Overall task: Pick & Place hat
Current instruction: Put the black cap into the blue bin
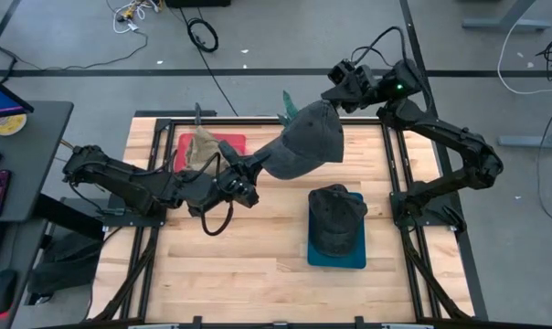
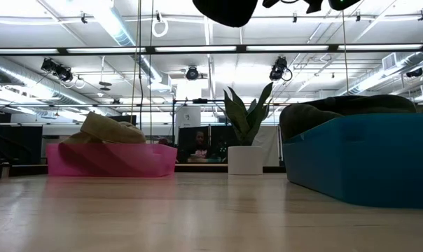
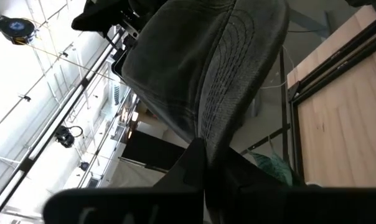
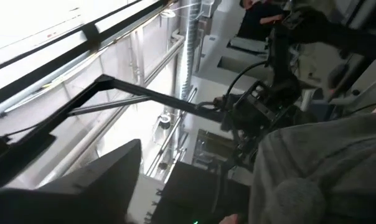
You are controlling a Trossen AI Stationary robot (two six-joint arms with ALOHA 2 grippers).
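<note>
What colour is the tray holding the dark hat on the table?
Blue, more exactly teal: the tray shows best in the low view, with the dark hat in it.

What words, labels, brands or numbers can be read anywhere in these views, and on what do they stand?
None can be read.
Grey hat held up between the arms: stitching only, no logo visible.
Dark hat in the blue tray: no label visible.
Pink tray and tan hat: no print visible.
Screen at the table's left: coloured shapes, too small to read.
</note>
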